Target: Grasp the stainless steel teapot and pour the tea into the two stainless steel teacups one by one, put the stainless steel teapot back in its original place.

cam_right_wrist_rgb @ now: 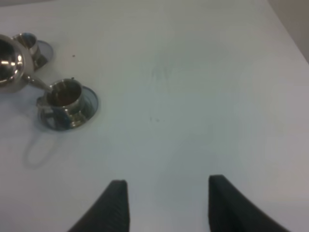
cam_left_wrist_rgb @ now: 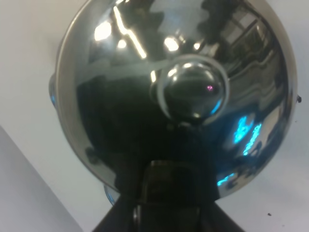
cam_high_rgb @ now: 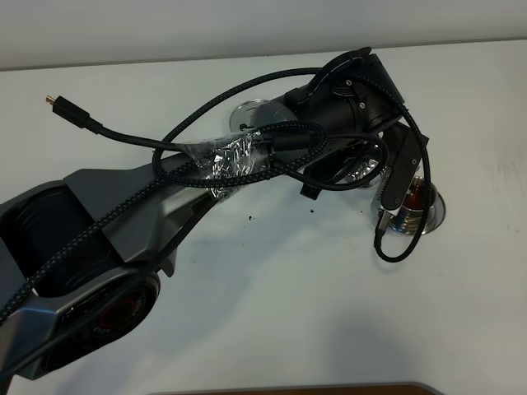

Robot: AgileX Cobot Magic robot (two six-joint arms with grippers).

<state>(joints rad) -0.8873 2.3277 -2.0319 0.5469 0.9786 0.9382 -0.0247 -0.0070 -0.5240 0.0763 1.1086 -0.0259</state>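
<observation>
The stainless steel teapot [cam_left_wrist_rgb: 183, 92] fills the left wrist view, lid and knob facing the camera. My left gripper [cam_left_wrist_rgb: 166, 203] is shut on its handle. In the high view the left arm reaches across to the right, and the gripper [cam_high_rgb: 395, 183] hides most of the teapot [cam_high_rgb: 360, 173]. In the right wrist view the teapot [cam_right_wrist_rgb: 8, 65] is tilted with its spout over a teacup [cam_right_wrist_rgb: 65, 99] on a saucer that holds brown tea. This teacup [cam_high_rgb: 414, 202] also shows in the high view. The second teacup [cam_right_wrist_rgb: 29, 43] stands behind the teapot. My right gripper [cam_right_wrist_rgb: 166, 208] is open and empty, well away.
A separate round dish [cam_high_rgb: 251, 115] shows partly behind the left arm. A loose cable with a plug [cam_high_rgb: 62, 105] sticks out from the arm at the upper left. The white table [cam_high_rgb: 329, 313] has a dark front edge [cam_high_rgb: 288, 388].
</observation>
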